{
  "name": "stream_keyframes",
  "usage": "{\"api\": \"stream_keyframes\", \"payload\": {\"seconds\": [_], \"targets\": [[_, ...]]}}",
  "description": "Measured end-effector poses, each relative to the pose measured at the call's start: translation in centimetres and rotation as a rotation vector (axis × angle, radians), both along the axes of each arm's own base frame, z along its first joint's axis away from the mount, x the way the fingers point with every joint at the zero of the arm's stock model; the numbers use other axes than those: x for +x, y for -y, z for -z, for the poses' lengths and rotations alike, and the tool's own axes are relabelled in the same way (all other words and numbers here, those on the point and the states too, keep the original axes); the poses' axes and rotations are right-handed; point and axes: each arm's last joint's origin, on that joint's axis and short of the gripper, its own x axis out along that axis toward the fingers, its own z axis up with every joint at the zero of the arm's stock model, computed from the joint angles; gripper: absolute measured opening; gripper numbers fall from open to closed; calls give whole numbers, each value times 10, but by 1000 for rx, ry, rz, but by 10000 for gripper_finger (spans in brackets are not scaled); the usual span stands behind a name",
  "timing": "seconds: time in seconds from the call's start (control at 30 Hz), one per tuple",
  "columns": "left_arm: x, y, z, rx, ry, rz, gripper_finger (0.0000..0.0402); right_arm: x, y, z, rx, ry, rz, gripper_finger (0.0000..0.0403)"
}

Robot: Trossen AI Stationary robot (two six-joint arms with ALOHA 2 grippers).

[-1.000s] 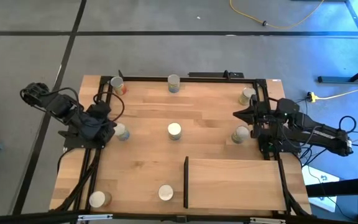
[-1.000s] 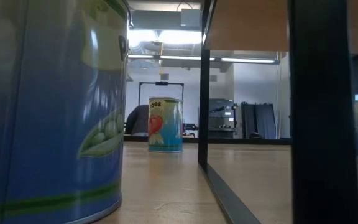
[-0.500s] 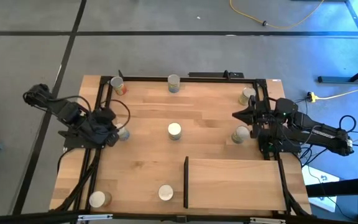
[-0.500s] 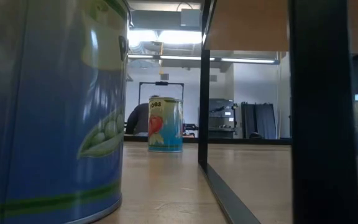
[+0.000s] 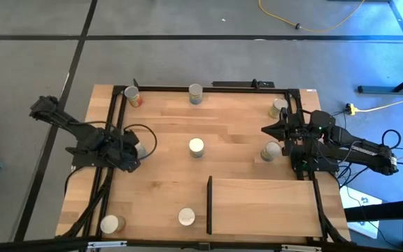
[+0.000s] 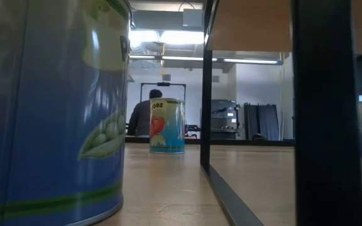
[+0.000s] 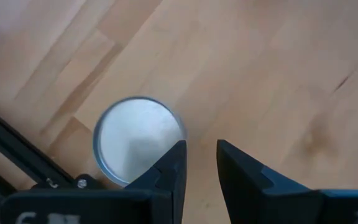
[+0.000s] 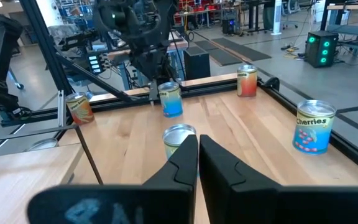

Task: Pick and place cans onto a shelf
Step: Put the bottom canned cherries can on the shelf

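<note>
- Left gripper (image 5: 133,155): poised low over the table's left side, directly above one can (image 7: 138,140). In the left wrist view the fingers stand only narrowly parted, beside the can's pale top rather than astride it — nothing is held.
- Right gripper (image 5: 268,130): waiting at the right side of the table, fingers nearly closed, empty. A can (image 5: 271,150) stands just beside it, at about 6 o'clock from the tips.
- Remaining cans, clock-face from the table centre in the high view: one at centre (image 5: 196,146); one at 12 o'clock on the far edge (image 5: 195,93); one at 10 o'clock in the far-left corner (image 5: 132,96); one at 2 o'clock in the far-right corner (image 5: 279,107); one at 6 o'clock near the front edge (image 5: 186,217); one at 7 o'clock in the front-left corner (image 5: 109,224).
- Shelf (image 5: 264,205): the light-wood panel at 5 o'clock, black bar along its left short edge. No can is on it.
- Progress, in my judgement: none placed — all eight cans stand on the tabletop, so the whole job remains. The left arm appears to be lining up on its first can.
- Containers: the cans' tops appear sealed; contents not visible.
- Low view: a person is in the room behind the table.
</note>
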Motion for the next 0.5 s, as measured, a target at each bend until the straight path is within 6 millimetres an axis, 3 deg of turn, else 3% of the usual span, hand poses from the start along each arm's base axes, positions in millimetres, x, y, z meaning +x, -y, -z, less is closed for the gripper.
{"api": "stream_keyframes", "payload": {"seconds": [0.23, 0.5], "targets": [[9, 4, 9, 123, -91, 148, 80, 0, 0, 0, 0, 0, 0, 18], [12, 6, 13, 114, -110, 113, 80, 0, 0, 0, -3, -1, 0, 18]]}}
